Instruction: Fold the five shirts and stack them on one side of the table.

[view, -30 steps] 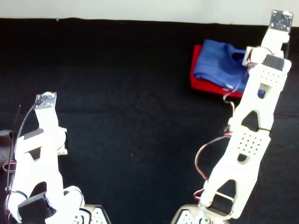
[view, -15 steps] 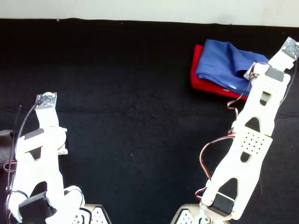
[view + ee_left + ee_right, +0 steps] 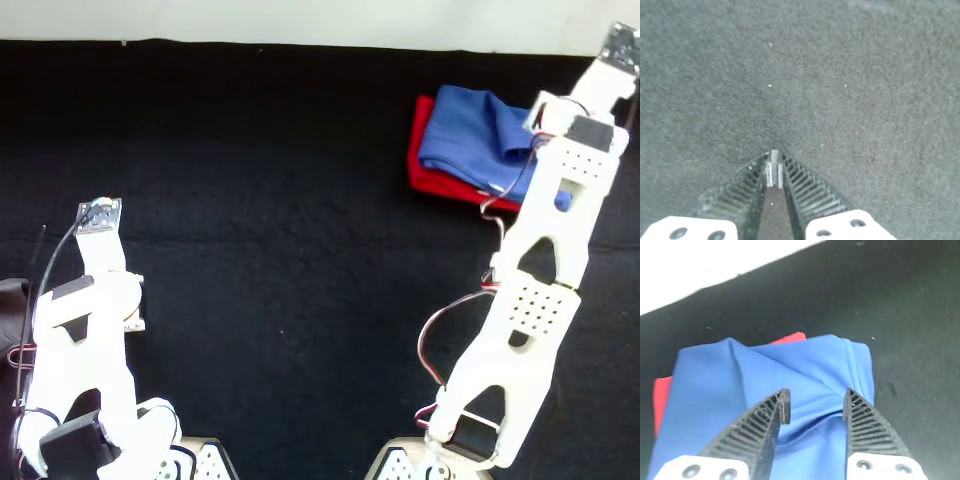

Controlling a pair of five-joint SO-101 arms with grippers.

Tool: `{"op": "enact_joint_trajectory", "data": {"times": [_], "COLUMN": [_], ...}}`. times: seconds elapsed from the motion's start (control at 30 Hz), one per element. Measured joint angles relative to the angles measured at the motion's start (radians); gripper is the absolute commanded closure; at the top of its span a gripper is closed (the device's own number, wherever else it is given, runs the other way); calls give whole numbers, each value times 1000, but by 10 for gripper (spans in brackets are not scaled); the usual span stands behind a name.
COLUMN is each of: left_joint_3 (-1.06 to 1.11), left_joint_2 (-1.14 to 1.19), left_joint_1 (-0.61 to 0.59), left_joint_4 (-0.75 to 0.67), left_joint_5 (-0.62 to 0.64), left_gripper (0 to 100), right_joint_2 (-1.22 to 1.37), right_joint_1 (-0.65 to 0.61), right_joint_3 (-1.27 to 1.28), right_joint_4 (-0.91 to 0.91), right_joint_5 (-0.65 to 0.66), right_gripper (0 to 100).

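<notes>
Status check. Two shirts stacked at far right corner of table (image 3: 280, 150): blue shirt (image 3: 465, 130) folded on top, red shirt (image 3: 424, 178) underneath. Red strip peeking out along stack's left and near edges. Blue one a bit rumpled, with a diagonal crease across the top and a fold ridge near one side.

Right arm (image 3: 535, 300) stretched from near edge of table toward that corner, wrist over right part of the stack. Loose wire loop (image 3: 432, 340) hanging off its mid section. State of right gripper (image 3: 816, 405): open at medium width, jaws well apart, nothing clamped between them. Tips directly above blue fabric, framing a crease. Touching or just hovering, can't tell from wrist view.

Left arm (image 3: 85, 330) along left edge of table, base at near edge, well apart from the stack. State of left gripper (image 3: 773, 161): fully closed, tips pressed together, empty. Bare black table cover (image 3: 850, 75) under it, with a few pale lint specks.

White strip (image 3: 300, 20) beyond table's far edge, black cover running right up to it.
</notes>
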Motion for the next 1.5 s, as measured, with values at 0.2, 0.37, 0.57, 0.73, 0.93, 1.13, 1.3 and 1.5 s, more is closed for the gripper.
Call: {"op": "enact_joint_trajectory", "data": {"times": [0.2,0.37,0.57,0.73,0.93,1.13,1.3,1.5], "left_joint_3": [0,0,0,0,0,0,0,0], "left_joint_2": [0,0,0,0,0,0,0,0], "left_joint_1": [0,0,0,0,0,0,0,0], "left_joint_4": [0,0,0,0,0,0,0,0], "left_joint_5": [0,0,0,0,0,0,0,0], "left_gripper": [987,987,987,987,987,987,987,987], "right_joint_2": [-25,-2,101,161,184,186,186,187], "right_joint_1": [-71,-132,-127,-97,3,69,91,86], "right_joint_3": [-2,-2,0,0,3,3,2,-153], "right_joint_4": [21,66,66,29,-175,-399,-477,-419], "right_joint_5": [28,121,230,296,301,301,301,252], "right_gripper": [871,940,943,943,943,943,943,943]}}
